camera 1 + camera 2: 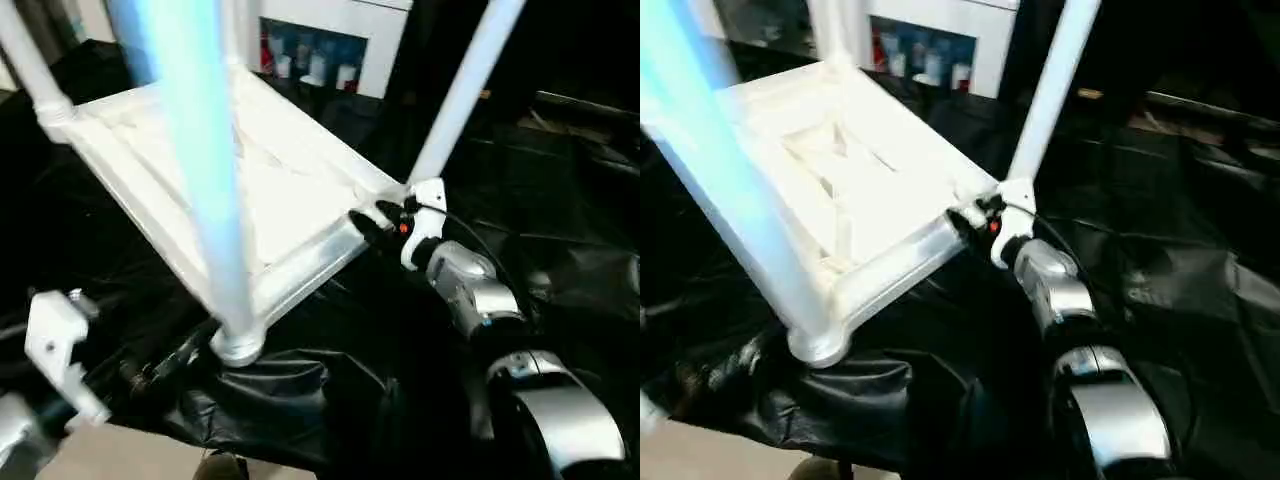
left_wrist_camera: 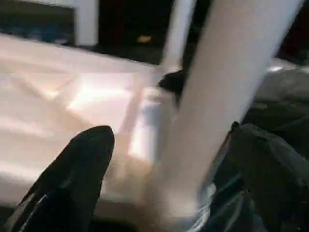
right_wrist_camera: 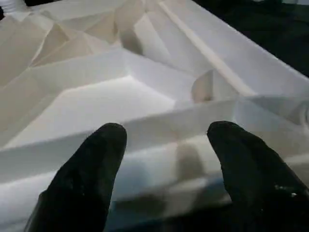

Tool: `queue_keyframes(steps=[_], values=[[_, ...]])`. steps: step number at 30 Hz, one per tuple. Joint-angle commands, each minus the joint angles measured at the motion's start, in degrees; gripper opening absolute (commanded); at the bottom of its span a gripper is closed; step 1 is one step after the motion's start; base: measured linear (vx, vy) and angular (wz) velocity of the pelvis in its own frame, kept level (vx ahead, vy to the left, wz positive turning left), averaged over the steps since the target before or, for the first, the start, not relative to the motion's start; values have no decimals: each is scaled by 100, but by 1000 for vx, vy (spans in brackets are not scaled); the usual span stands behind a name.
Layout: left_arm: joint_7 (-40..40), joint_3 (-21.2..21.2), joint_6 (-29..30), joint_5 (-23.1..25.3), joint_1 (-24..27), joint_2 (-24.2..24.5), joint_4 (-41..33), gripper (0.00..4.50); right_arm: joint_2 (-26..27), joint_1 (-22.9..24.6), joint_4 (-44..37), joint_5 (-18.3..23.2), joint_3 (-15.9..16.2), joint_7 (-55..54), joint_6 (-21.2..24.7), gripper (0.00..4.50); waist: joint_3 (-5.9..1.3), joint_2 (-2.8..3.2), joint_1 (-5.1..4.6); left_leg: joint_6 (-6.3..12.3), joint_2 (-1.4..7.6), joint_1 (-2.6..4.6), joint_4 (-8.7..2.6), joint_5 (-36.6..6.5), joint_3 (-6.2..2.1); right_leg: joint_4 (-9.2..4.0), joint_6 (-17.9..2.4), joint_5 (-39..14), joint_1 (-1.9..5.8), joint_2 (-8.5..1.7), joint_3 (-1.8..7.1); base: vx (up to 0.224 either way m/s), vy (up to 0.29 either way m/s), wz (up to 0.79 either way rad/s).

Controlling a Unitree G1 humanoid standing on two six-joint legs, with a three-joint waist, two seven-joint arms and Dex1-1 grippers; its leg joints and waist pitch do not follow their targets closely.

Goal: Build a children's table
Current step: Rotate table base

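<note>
The small white plastic children's table [image 1: 270,190] lies upside down on the black-draped tabletop [image 1: 560,240], four white tapered tube legs [image 1: 205,170] rising from its corners. Left jaws [image 2: 169,159] gape around the nearest leg. Right jaws [image 3: 166,145], apart, straddle the rim.

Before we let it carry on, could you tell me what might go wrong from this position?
The upside-down children's table lies close to the black-draped work table's near edge, so a push could tip it off. The left gripper, open, straddles the near leg without gripping it. The right gripper could shove the rim.
</note>
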Motion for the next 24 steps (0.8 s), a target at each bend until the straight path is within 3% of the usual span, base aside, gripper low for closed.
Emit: queue_keyframes(steps=[1, 2, 5, 6, 7, 12, 15, 21, 24], values=[[-59, -302, 90, 0, -244, -51, 167, 442, -156, 246, -154, -86, 5, 60, 112, 322, -366, 171, 6, 158, 96, 162, -365, -1059, 20, -316, -1188, -444, 205, -129, 199, 0, 0, 0], [-78, -348, 95, 20, -295, -55, 213, 442, -182, 274, -186, -91, -1, 49, 115, 322, -370, 154, 20, 121, 89, 166, -359, -1065, 21, -319, -1177, -442, 202, -120, 199, 0, 0, 0], [-104, -617, 131, 45, -650, -30, 503, 442, -333, 474, -497, -106, -54, 46, 187, 322, -411, 182, 22, 58, 77, 150, -348, -1014, 3, -288, -1205, -318, 238, -118, 189, 0, 0, 0], [-111, -688, 110, 66, -710, -4, 567, 442, -364, 528, -588, -100, -59, 35, 226, 322, -417, 156, 21, 65, 71, 136, -336, -962, 1, -275, -1227, -210, 251, -112, 190, 0, 0, 0], [-173, -858, 131, 88, -868, 14, 684, 442, -470, 610, -643, -212, -41, -115, 223, 322, -440, 185, 27, 64, 65, 139, -327, -941, -1, -268, -1243, -179, 259, -113, 187, 0, 0, 0], [-253, -1193, 127, 241, -1223, 55, 983, 442, -581, 713, -588, -436, 69, -298, 250, 322, -456, 164, -5, 70, 55, 114, -300, -938, -2, -264, -1323, -225, 272, -124, 186, 0, 0, 0], [-306, -1478, 92, 291, -1610, -65, 1210, 442, -440, 702, -471, -542, 201, -407, 269, 322, -467, 190, -14, 22, 63, 122, -297, -1070, -15, -265, -1356, -422, 264, -143, 190, 0, 0, 0], [-370, -2266, 227, 280, -2251, -359, 1352, 442, 63, 463, -11, -799, 414, -748, 280, 322, -506, 216, -2, -31, 72, 137, -291, -1053, -21, -220, -1446, -277, 269, -137, 173, 0, 0, 0], [-370, -2590, 157, 392, -2494, -613, 1522, 442, 219, 393, 95, -853, 486, -751, 246, 322, -510, 197, 0, -61, 69, 124, -286, -1060, -19, -230, -1410, -302, 284, -153, 181, 0, 0, 0]])
